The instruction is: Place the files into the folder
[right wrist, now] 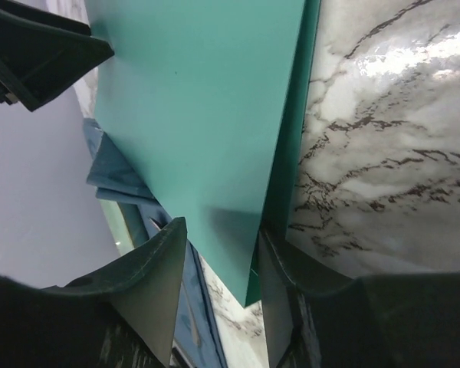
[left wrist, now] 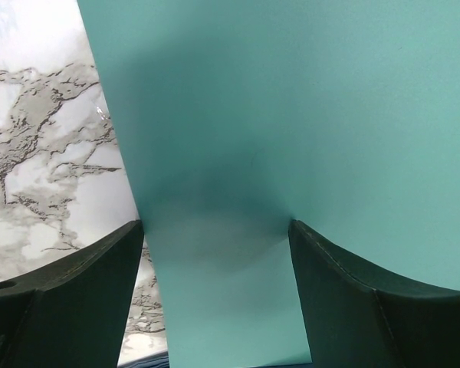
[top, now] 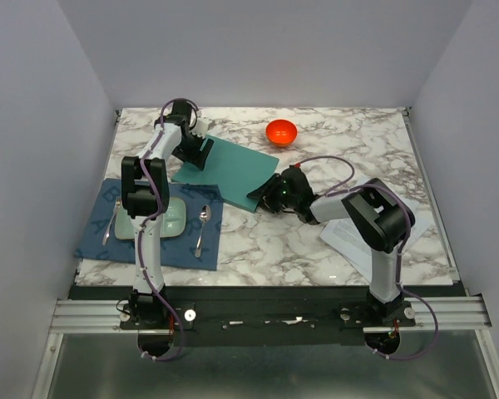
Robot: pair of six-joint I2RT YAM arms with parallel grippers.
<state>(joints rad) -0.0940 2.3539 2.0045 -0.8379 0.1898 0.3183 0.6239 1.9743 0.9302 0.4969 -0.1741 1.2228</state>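
The teal-green folder lies flat on the marble table, left of centre and toward the back. My left gripper is open, its jaws spread wide over the folder's far left part. My right gripper is at the folder's near right corner. In the right wrist view its jaws stand apart with the corner of the top cover between them, and a darker lower layer shows beside it. The files, white printed sheets, lie on the table at the right, partly under my right arm.
A dark blue cloth mat lies at the near left with a pale green tray, a spoon and a fork on it. A red bowl stands at the back centre. Grey walls enclose the table.
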